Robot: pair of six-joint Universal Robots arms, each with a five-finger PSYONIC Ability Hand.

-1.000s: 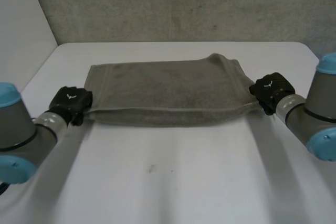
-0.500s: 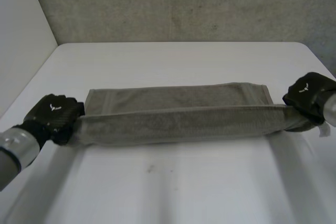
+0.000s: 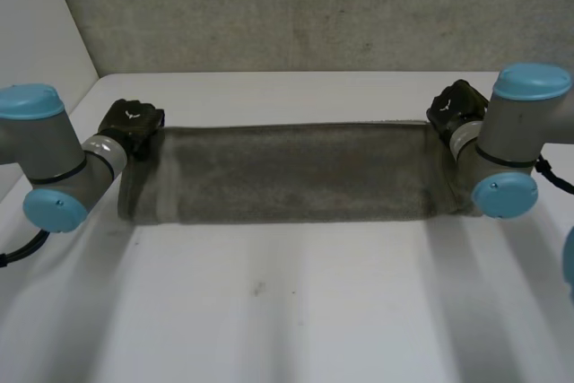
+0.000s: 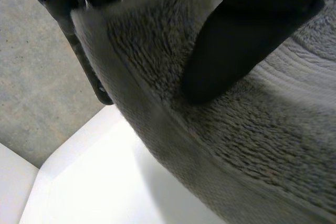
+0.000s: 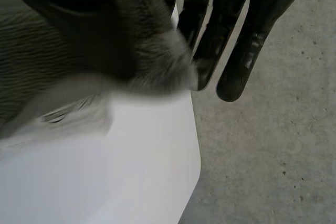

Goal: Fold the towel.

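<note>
The grey towel [image 3: 287, 172] is stretched flat across the middle of the white table [image 3: 287, 311], doubled over itself. My left hand [image 3: 131, 126] is at the towel's far left corner. In the left wrist view its thumb [image 4: 231, 45] presses the towel [image 4: 252, 145] against the fingers [image 4: 79, 51] behind the edge. My right hand [image 3: 453, 110] is at the far right corner. In the right wrist view the cloth corner [image 5: 142, 51] runs between the thumb and the straight fingers [image 5: 231, 51].
A grey concrete wall [image 3: 305, 6] rises behind the table's far edge. Both forearms with their blue caps [image 3: 34, 105] [image 3: 531, 82] stand over the table's sides. The table's rounded corner [image 5: 189, 171] lies beyond my right hand's fingertips.
Both hands have carried the towel's near edge up and away to the far side, laying it over the rest. The arms have reached farther across the table.
</note>
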